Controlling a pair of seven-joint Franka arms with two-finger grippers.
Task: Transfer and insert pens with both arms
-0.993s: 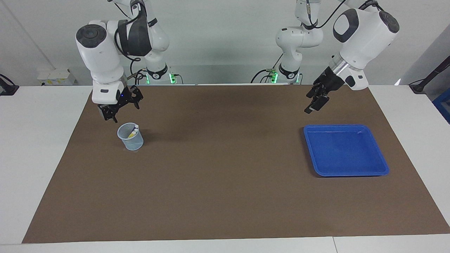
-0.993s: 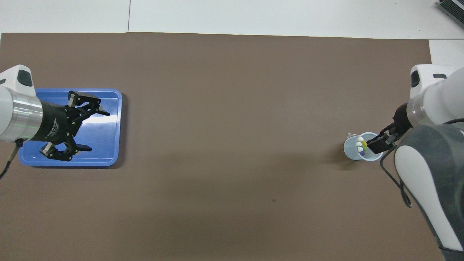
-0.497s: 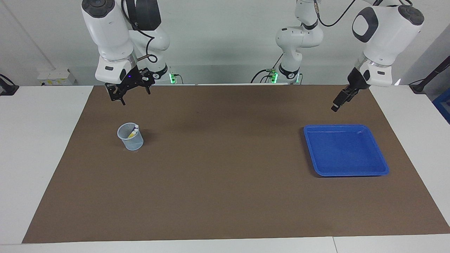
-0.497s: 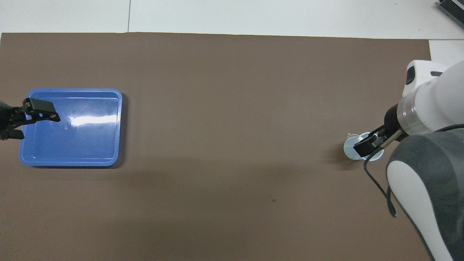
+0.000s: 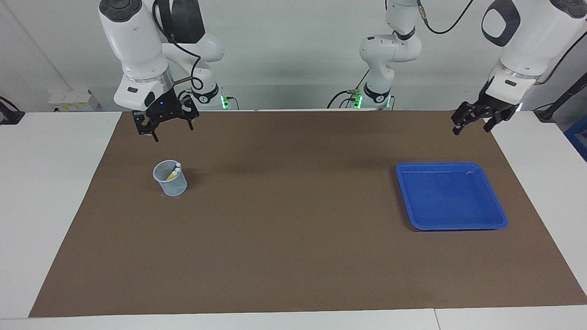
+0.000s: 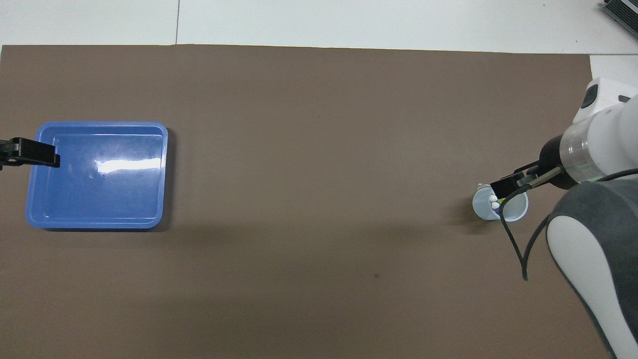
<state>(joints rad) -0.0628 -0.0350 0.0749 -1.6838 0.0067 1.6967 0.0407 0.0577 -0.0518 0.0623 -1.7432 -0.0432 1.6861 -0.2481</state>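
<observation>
The pens [image 5: 174,173] are standing together in the cup [image 5: 170,179], pale ends up, leaning against its rim; the cup is sitting on the mat [image 5: 293,238] toward the right arm's end of the table, well apart from the tray [image 5: 451,196] at the left arm's end; the tray is lying bare, with no pen in it. The right gripper [image 5: 163,125] is hanging in the air over the mat, high above the cup and clear of it, its fingers spread wide and gripping nothing; in the overhead view one fingertip is overlapping the cup, but the facing view is showing it well above the rim. The left gripper [image 5: 475,122] is hanging high above the tray, its fingers likewise spread and empty.

Judging from this, the insertion is looking complete, with all pens seemingly in the cup and both arms clear; the step in hand is probably the retreat. Doing it well is meaning that the right arm is keeping its cable and fingers away from the cup, since the cup is looking light and easy to tip; rising straight before swinging aside is the safer path; the left arm is needing only to avoid the tray's rim.
</observation>
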